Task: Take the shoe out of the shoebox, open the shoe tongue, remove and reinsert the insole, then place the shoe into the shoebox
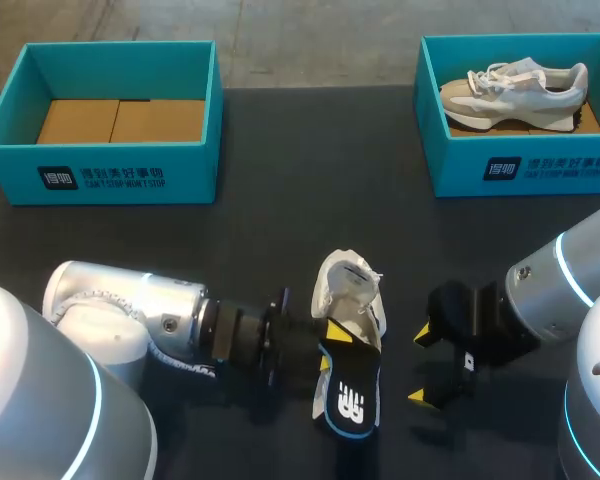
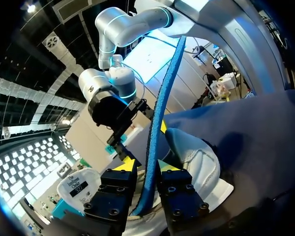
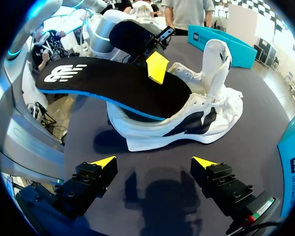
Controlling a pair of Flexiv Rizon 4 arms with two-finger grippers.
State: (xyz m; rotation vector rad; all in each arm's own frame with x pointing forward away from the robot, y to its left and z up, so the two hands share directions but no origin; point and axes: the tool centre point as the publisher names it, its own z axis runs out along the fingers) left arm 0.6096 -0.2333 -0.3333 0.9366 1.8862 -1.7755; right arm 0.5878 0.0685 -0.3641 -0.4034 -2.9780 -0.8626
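A white shoe (image 1: 347, 288) lies on the dark table between my two grippers, its tongue pulled up. A black insole (image 1: 352, 402) with a blue edge sticks out of the shoe's opening toward the table's front edge, its heel end raised in the air. My left gripper (image 1: 332, 347) is shut on the insole's middle, one finger on each face. In the left wrist view the insole's blue edge (image 2: 160, 103) runs up between the fingers of the left gripper (image 2: 148, 169). My right gripper (image 1: 421, 366) stands open just right of the shoe (image 3: 206, 118), with nothing inside the gripper (image 3: 153, 164).
A teal shoebox (image 1: 100, 170) at the back left holds only brown cardboard. A second teal shoebox (image 1: 520, 165) at the back right holds a beige and white shoe (image 1: 515, 88). Dark tabletop lies between the boxes and the arms.
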